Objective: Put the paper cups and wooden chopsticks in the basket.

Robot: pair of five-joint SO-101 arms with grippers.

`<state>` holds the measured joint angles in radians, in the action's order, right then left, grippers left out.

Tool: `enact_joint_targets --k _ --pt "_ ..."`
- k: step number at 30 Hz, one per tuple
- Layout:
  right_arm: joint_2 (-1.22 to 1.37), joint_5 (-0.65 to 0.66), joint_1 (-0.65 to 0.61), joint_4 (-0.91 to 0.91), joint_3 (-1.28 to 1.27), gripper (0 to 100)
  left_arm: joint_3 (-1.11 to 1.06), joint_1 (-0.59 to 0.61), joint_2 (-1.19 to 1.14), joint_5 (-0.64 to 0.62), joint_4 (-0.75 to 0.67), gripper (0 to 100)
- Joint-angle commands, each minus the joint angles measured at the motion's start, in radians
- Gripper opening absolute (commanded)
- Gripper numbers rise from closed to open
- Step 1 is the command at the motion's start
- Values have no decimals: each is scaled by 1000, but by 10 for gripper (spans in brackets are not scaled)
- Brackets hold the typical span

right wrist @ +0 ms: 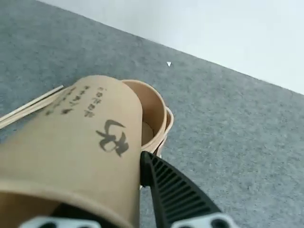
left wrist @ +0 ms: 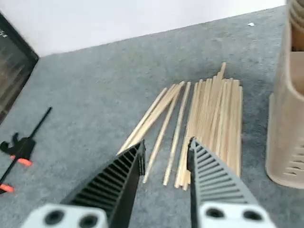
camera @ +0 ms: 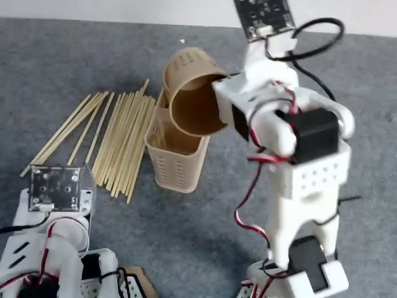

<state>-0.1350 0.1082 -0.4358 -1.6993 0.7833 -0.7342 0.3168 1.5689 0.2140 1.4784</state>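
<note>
A tan slotted basket [camera: 177, 169] stands mid-table, and its wall is also seen in the left wrist view [left wrist: 285, 137]. My right gripper [camera: 227, 99] is shut on a brown paper cup [camera: 195, 102], held tilted just above the basket's mouth. One black finger [right wrist: 166, 190] presses against the cup's wall [right wrist: 80, 142]. Rims of other cups [right wrist: 154, 111] stick up from the basket beneath it. Several wooden chopsticks [camera: 121, 139] lie fanned on the grey mat left of the basket. My left gripper [left wrist: 166, 154] hovers open over the near ends of the chopsticks [left wrist: 209, 118].
A black clamp with orange tips [left wrist: 19, 152] lies on the mat to the far side of the chopsticks from the basket. A brown cardboard scrap [camera: 139, 280] sits by the left arm's base. The right arm's body and cables [camera: 298, 155] rise to the right of the basket.
</note>
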Motion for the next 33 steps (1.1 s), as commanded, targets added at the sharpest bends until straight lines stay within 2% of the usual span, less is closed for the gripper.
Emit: enact_joint_targets --k 1,7,13,21,28,33 --pt "73 -9 -10 18 4 5 -7 33 8 11 -23 175" --pt "157 -9 15 25 10 5 -8 33 8 11 -23 175" --pt "170 -5 28 127 36 12 -8 33 12 11 -21 175" --pt "171 -3 18 300 30 207 -8 35 13 11 -21 175" --pt "170 -3 12 275 35 170 -8 33 12 11 -21 175" --pt "193 -3 -4 404 1 170 -8 36 12 11 -21 175"
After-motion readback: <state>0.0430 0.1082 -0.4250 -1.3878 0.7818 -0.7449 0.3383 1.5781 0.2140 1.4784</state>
